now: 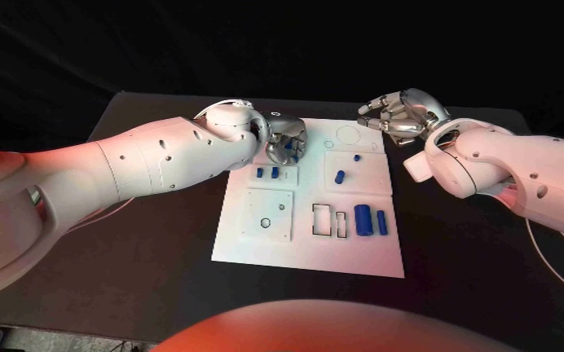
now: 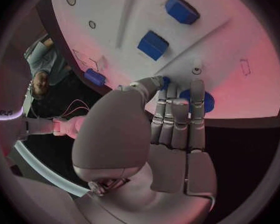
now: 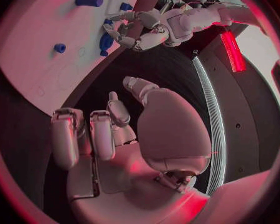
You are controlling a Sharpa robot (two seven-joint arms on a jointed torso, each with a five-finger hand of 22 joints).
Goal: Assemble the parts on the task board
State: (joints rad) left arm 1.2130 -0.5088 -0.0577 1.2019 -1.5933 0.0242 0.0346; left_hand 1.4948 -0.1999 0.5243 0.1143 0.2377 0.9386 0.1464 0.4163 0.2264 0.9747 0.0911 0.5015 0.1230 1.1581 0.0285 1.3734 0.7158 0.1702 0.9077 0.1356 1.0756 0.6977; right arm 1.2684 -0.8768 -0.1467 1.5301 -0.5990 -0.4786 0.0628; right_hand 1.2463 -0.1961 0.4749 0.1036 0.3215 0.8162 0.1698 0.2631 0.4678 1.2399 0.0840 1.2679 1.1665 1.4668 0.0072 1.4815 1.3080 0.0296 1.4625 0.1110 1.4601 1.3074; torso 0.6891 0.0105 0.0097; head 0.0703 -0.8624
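Note:
The white task board lies in the middle of the black table. My left hand hangs over its far left corner, fingers pointing down, and pinches a blue part between thumb and fingers; in the left wrist view the blue part sits behind the fingertips. My right hand hovers off the board's far right corner, fingers loosely bent, holding nothing. Loose blue parts on the board: two small pegs, a slanted piece and two cylinders.
The board has empty rectangular slots and round outlines. Other blue blocks stand near my left hand. Dark tabletop surrounds the board. A person sits at the rim of the left wrist view, touching nothing.

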